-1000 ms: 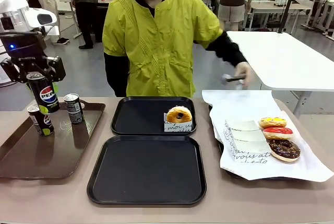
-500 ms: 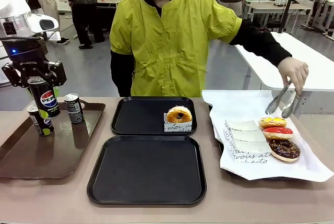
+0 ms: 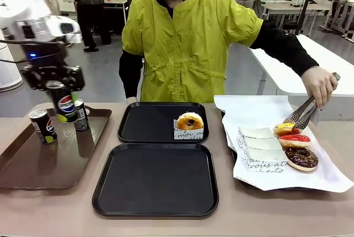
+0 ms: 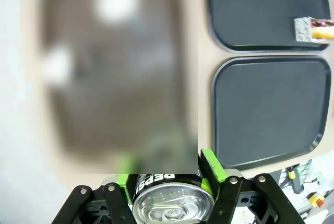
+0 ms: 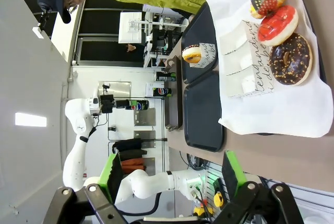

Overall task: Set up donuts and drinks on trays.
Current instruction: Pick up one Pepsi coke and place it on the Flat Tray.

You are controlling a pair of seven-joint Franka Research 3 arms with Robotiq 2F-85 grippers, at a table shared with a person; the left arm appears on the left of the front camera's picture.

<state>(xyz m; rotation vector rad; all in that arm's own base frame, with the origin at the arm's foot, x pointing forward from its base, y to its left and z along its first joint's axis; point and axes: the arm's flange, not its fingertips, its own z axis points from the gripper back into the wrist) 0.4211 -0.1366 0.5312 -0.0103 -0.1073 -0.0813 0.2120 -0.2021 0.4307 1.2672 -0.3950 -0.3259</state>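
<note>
My left gripper (image 3: 61, 89) is shut on a Pepsi can (image 3: 67, 108) and holds it above the brown tray's far right part. In the left wrist view the can's silver top (image 4: 173, 206) sits between the green pads (image 4: 211, 164). Two black trays (image 3: 155, 179) (image 3: 149, 122) lie in the middle. The far one carries a sleeved donut (image 3: 189, 121). My right gripper (image 5: 172, 174) is open with nothing in it. Yellow (image 3: 286, 130), red (image 3: 295, 138) and chocolate (image 3: 302, 158) donuts lie on white paper at the right.
Two more cans (image 3: 42, 126) (image 3: 82, 117) stand on the glossy brown tray (image 3: 38, 165) at the left. The person's hand holds tongs (image 3: 301, 114) at the yellow donut. Folded paper sleeves (image 3: 260, 147) lie beside the donuts.
My left arm has carried the can to the right over the brown tray. The person's hand has brought the tongs down to the yellow donut.
</note>
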